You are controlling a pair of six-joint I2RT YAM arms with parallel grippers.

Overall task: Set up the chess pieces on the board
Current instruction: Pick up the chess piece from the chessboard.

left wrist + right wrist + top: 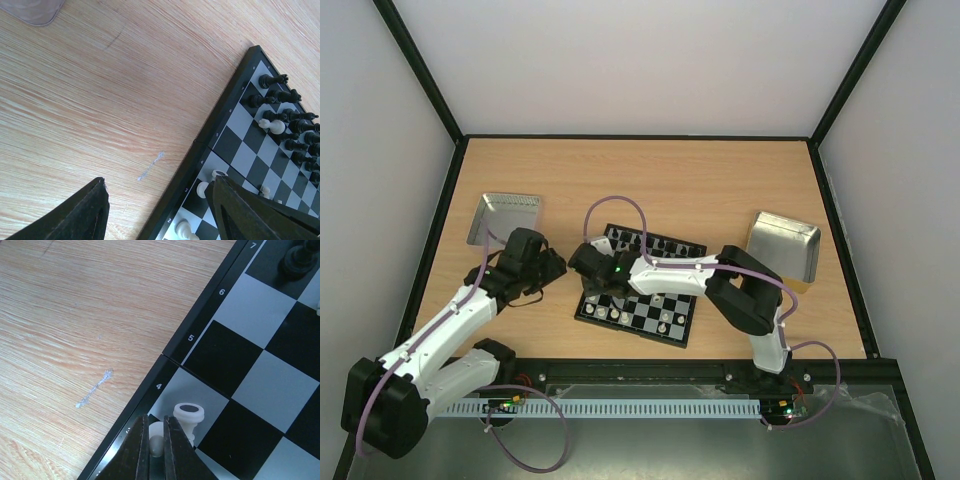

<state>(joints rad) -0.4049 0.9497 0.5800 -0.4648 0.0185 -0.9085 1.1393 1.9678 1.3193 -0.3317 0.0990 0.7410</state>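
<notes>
The right jaws are pressed together on a white piece, pinching it low between the fingertips. It sits on the board at the 9 o'clock edge as seen from above, on the dark square beside the "3" mark. That is no home square for a white man, so this looks like a pick-up to carry it to the white back rows. The grip is narrow and near upright, which suits a piece much smaller than the jaws. A second white piece with a dark top stands just beside, at 2 o'clock of the held one. It is close enough that lifting could knock it, and I cannot tell whether the finger touches it.

The left jaws are spread and hold nothing. They hang over the bare counter just off the board's 9 o'clock side, probably kept clear so the two arms do not crowd one another.

The black pieces bunch along the far rows, with one stray white among them, so much sorting is left. Two trays lie at 10 and 2 o'clock of the board.
</notes>
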